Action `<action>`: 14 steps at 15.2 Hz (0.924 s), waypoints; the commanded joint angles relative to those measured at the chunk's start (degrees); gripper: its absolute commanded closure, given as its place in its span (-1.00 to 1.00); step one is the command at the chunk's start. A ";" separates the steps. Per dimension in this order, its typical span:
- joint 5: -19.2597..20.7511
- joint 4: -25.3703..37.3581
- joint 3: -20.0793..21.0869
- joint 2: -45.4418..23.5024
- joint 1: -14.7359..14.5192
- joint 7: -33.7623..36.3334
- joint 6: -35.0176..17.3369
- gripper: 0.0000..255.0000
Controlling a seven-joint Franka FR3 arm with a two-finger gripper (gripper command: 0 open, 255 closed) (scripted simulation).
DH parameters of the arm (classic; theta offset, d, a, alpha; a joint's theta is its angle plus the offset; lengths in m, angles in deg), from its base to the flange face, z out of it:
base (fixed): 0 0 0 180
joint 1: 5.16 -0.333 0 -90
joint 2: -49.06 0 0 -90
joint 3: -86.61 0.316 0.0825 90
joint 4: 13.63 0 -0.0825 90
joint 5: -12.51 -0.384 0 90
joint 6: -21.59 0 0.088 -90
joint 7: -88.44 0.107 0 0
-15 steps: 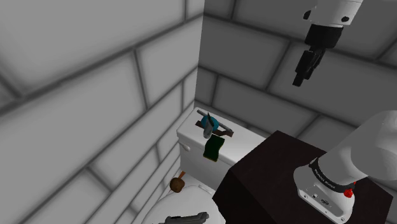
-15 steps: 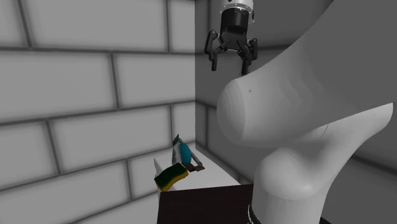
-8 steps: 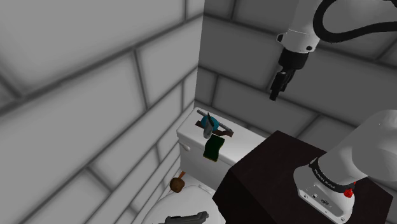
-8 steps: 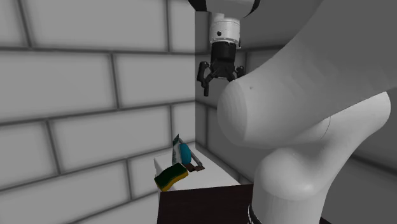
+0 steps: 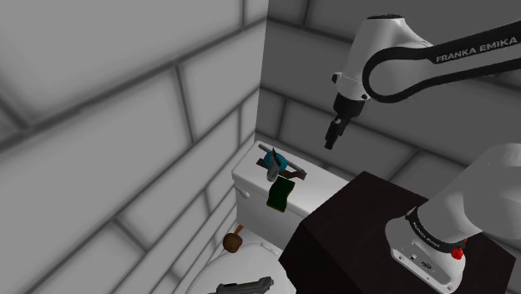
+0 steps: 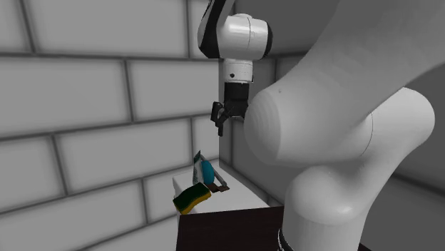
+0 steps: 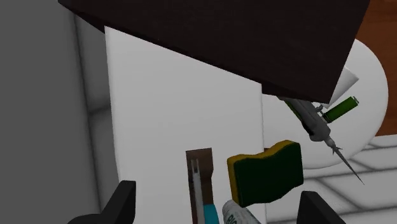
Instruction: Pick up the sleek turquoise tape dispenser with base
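The fingers (image 7: 122, 198) stand wide apart, and nothing touches either one. The wrist view makes this plain, with the two black tips flanking the things below. In the shoulder view the gripper (image 5: 332, 139) hangs in the air right of centre in the upper half, pointing down. It is well above and to the right of the turquoise tape dispenser (image 5: 270, 164). In the second exterior view the gripper (image 6: 220, 121) sits at upper centre, partly covered by the bulky white arm (image 6: 321, 128).

The dispenser lies tilted on the white cistern top (image 5: 249, 177), close to the wall corner. The wrist view shows its brown base (image 7: 198, 162) between the fingers but far below them, something the outside views barely resolve. A green sponge (image 7: 266, 173) with a yellow rim lies just beside the dispenser and overhangs the cistern's edge. In the second exterior view the sponge (image 6: 191, 197) juts out toward the lower left.

The dark stand (image 5: 351, 225) fills the shoulder view's lower right. Past the sponge, the wrist view adds a grey pointed tool (image 7: 318, 122) with a green handle, lying on a round white seat (image 7: 375, 95).

The grey walls (image 5: 125, 108) are made of large blocks and meet in a corner behind the cistern. A patch of reddish-brown floor (image 7: 382, 19) shows beside the stand in the wrist view.
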 commanded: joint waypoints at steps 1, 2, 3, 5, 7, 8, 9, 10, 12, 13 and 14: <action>0.24 -0.20 0.51 -4.32 -0.28 -0.82 -5.56 -1.00; 0.36 -0.11 0.85 -6.65 -0.45 -1.04 -8.20 -1.00; 0.54 0.08 1.20 -9.04 -0.59 -1.22 -10.80 -1.00; 1.14 0.77 1.88 -13.99 -0.82 -1.43 -15.87 -1.00; 2.13 1.86 2.50 -19.10 -0.97 -1.36 -20.69 -1.00; 2.81 2.54 2.77 -21.69 -1.02 -1.19 -22.99 -1.00; 3.65 3.32 3.00 -24.30 -1.08 -0.92 -25.20 -1.00; 4.64 4.19 3.17 -26.91 -1.15 -0.53 -27.32 -1.00; 7.09 6.20 3.17 -32.13 -1.51 0.59 -31.25 -1.00; 8.49 7.34 2.98 -34.71 -1.84 1.29 -33.05 -1.00; 9.29 8.02 2.75 -36.16 -2.13 1.69 -34.01 -1.00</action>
